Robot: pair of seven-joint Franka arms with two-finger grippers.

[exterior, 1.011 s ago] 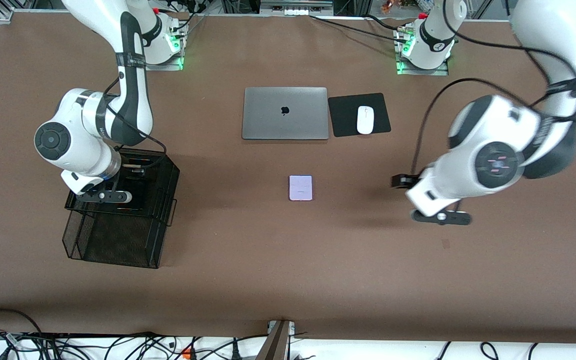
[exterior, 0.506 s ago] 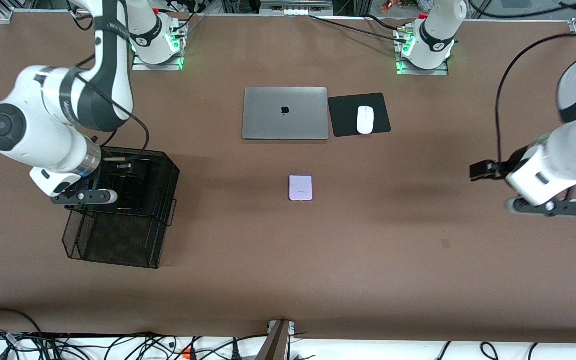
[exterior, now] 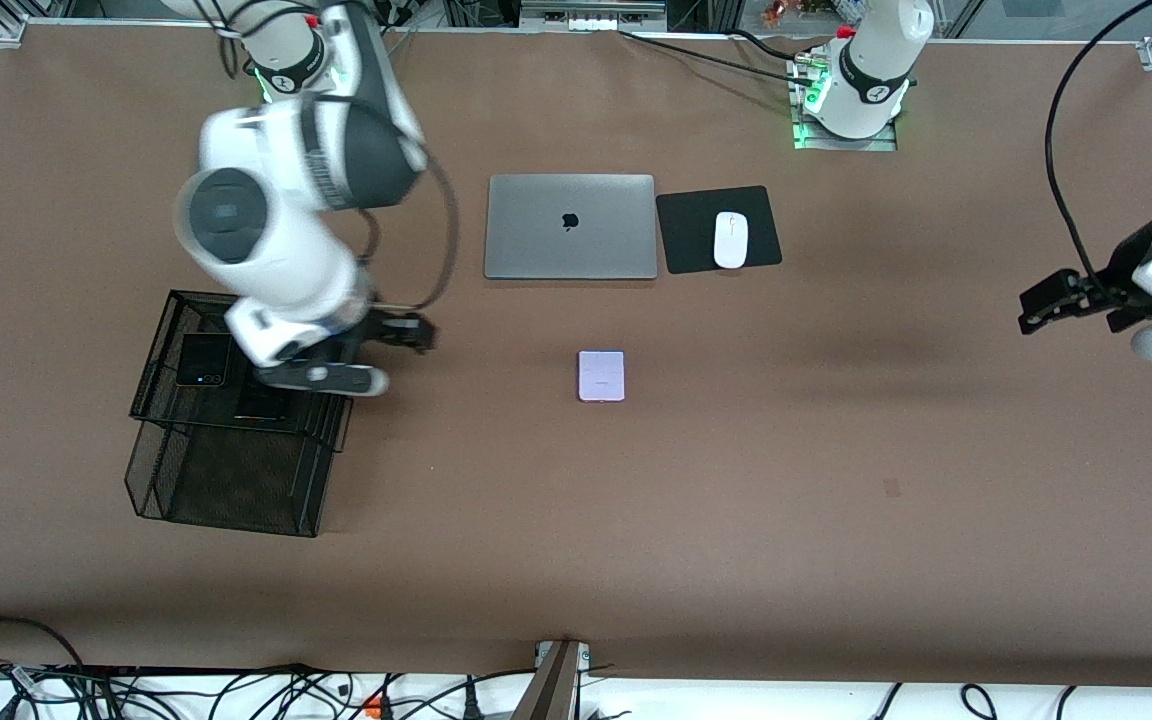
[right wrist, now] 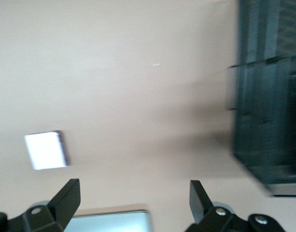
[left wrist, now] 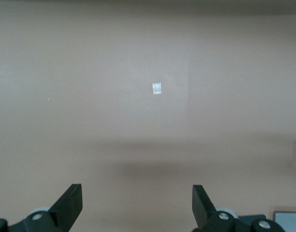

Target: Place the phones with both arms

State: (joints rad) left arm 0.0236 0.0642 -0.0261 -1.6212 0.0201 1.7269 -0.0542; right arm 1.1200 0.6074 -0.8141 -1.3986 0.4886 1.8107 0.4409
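Front view: the right pincer [exterior: 406, 335] has swung off the black mesh basket [exterior: 236, 480] toward the lavender squarish phone [exterior: 601, 375], jaws wide and empty; the left pincer [exterior: 1061, 305] has withdrawn, also wide.

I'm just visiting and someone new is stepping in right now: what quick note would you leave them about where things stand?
Right gripper: jaws open, empty, over the wire tray's edge.
Left gripper: jaws open, empty, over bare table at the left arm's end.
Done: squarish black phone lies in the tray's upper tier, with another dark slab beside it.
Left: lavender phone lies on the table, nearer the front camera than the laptop.
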